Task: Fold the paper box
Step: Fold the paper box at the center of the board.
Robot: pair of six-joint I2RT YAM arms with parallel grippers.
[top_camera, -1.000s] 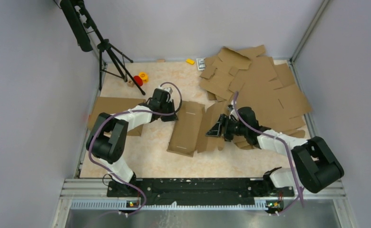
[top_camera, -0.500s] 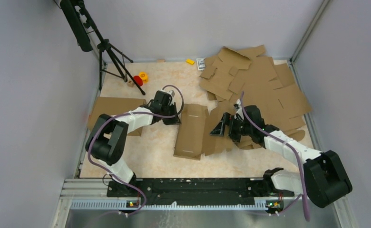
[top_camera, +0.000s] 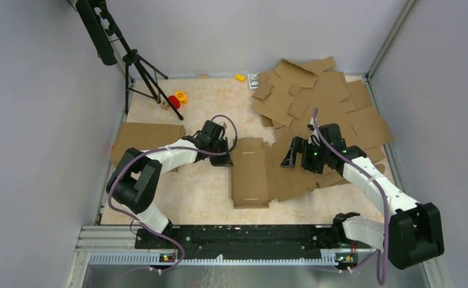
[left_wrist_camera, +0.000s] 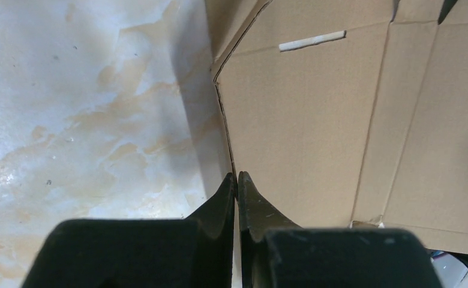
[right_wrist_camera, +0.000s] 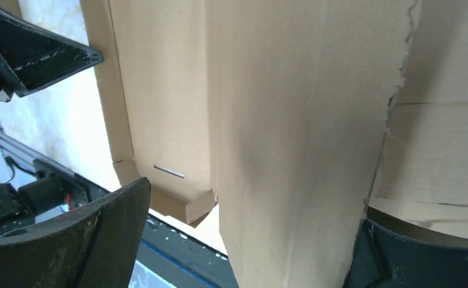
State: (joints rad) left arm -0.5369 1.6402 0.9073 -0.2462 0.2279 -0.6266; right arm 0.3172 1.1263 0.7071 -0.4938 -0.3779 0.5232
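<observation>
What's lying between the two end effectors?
The box, a brown cardboard blank, fills the gap between the left end effector and the right end effector; the top view shows it.

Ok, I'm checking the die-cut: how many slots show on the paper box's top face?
2: the far slot, by the left gripper, and the near slot at the paper box's opposite end. More may be hidden.

Left arm [top_camera: 159, 155], right arm [top_camera: 378, 186]: white link shells, bulky black joint housings. Purple cable [top_camera: 389, 222] loops along each, starting at the black base rail [top_camera: 249, 236]. Fingers [left_wrist_camera: 219, 207] matte black, wedge-tipped.
</observation>
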